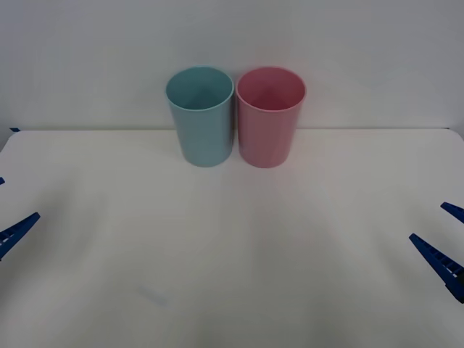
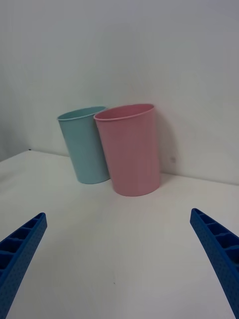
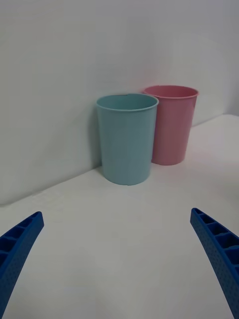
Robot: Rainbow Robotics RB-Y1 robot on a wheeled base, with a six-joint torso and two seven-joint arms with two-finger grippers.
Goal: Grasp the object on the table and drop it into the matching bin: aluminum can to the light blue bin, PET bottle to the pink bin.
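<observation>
At the back of the white table (image 1: 232, 261), against the wall, the light blue bin (image 1: 200, 116) and the pink bin (image 1: 270, 116) stand upright and touching, blue on the left. Both look empty from above. The aluminum can and the PET bottle are out of view. My left gripper (image 1: 20, 197) hovers open at the table's left edge, nothing between its fingers. My right gripper (image 1: 426, 221) is open at the right edge, also holding nothing. The right wrist view has the pink bin (image 2: 130, 149) nearer and the light blue bin (image 2: 84, 144) behind it. The left wrist view has the light blue bin (image 3: 126, 139) in front of the pink bin (image 3: 173, 124).
A plain white wall (image 1: 232, 36) rises directly behind the bins. The tabletop between the two grippers and in front of the bins is bare white surface, with a faint smudge (image 1: 152, 296) near the front left.
</observation>
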